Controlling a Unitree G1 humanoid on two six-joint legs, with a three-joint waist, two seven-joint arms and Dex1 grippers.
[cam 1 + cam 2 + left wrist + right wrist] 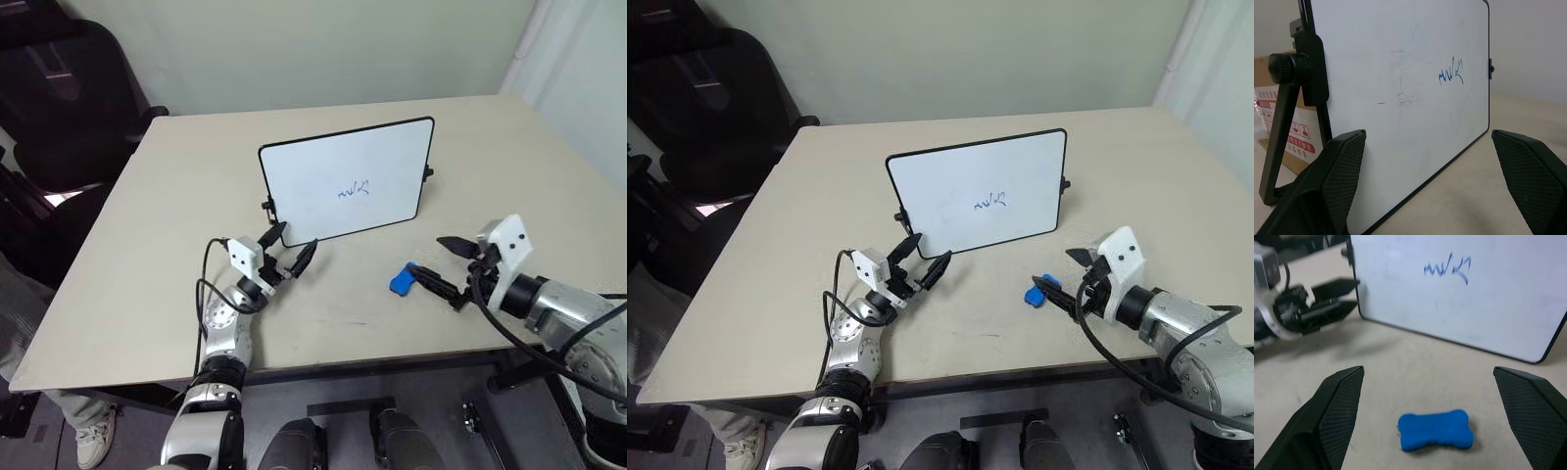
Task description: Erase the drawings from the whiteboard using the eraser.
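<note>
Lying flat on the table, the eraser sits ungrasped below the spread fingers of the right gripper. The left gripper, also released, flanks the upright whiteboard bearing the drawings.

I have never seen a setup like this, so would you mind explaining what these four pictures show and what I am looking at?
This is a humanoid robot with two arms, each ending in a two-fingered black claw. Two pictures come from cameras in its head, looking down over a beige table. The other two come from cameras on its wrists, looking out between each claw's fingers. On the table stands a whiteboard with a small blue drawing, and in front of it lies a blue eraser. The left claw is open near the board's lower corner. The right claw is open above the eraser, not yet gripping it. Nothing is held.
</note>
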